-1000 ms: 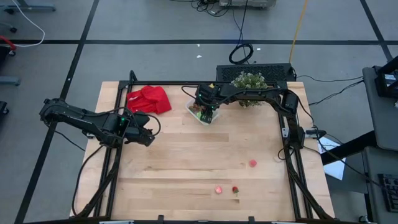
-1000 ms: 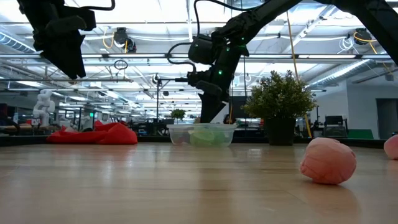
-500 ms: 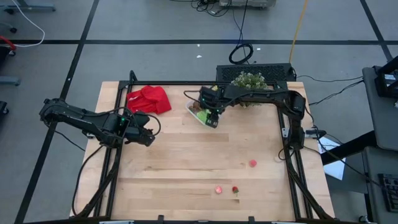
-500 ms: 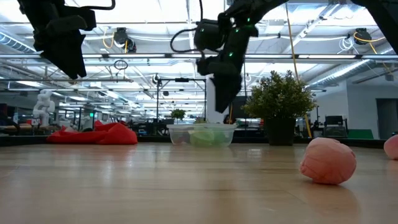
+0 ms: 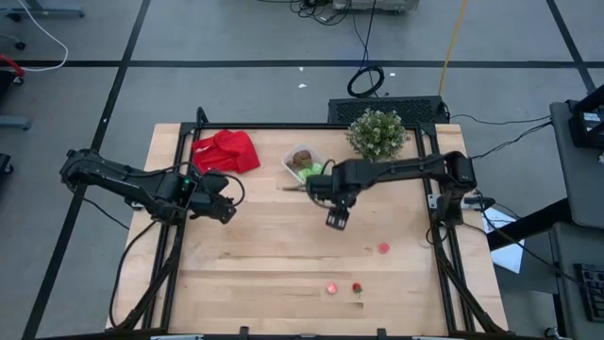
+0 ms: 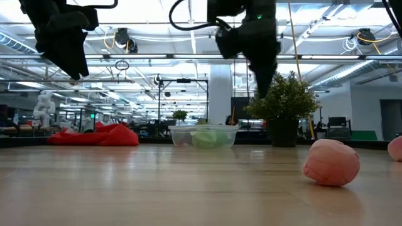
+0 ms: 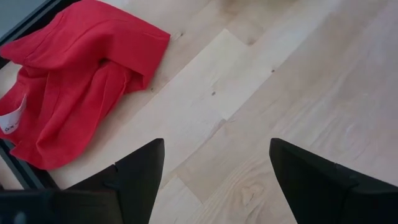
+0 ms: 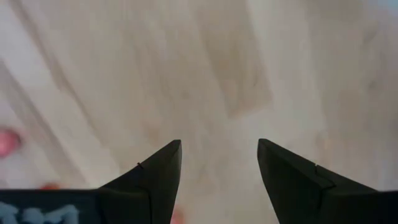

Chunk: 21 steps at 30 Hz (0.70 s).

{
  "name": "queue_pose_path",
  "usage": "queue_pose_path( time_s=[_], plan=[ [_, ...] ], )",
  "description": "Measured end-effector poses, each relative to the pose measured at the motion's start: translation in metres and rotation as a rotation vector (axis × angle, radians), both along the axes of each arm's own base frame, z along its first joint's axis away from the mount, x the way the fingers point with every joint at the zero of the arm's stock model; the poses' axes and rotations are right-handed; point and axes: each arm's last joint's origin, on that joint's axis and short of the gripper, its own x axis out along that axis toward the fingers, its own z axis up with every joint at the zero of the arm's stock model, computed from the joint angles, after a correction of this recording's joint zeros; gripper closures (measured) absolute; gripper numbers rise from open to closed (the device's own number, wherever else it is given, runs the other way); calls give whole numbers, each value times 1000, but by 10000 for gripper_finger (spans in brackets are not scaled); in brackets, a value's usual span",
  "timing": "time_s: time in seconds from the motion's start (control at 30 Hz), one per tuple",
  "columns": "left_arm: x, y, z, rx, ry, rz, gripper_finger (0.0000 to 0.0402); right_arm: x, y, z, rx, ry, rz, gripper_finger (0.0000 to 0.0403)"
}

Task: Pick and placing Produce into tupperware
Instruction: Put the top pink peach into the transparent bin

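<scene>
High view, clear tupperware holding brown and green produce

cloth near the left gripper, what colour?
Red; the cloth shows best in the left wrist view.

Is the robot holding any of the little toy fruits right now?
No, nothing is held. The right gripper is open and empty over bare wood, away from the tupperware. The left gripper is open and empty too, near the red cloth.
</scene>
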Motion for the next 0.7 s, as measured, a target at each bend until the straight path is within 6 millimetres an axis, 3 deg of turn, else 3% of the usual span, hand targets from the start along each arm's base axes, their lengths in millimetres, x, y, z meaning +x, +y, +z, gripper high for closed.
queue_pose_path(
  time_s=[0.23,0.53,0.7],
  plan=[
    [0,-5,0,-2,-4,-26,105,-23,38,-7,-24,211,-44,199],
    [-1,-9,0,-3,-9,-51,105,-58,64,-37,-84,461,-116,195],
    [-1,-10,0,-6,-15,-49,105,-68,84,-45,-47,507,-99,191]
  ],
)
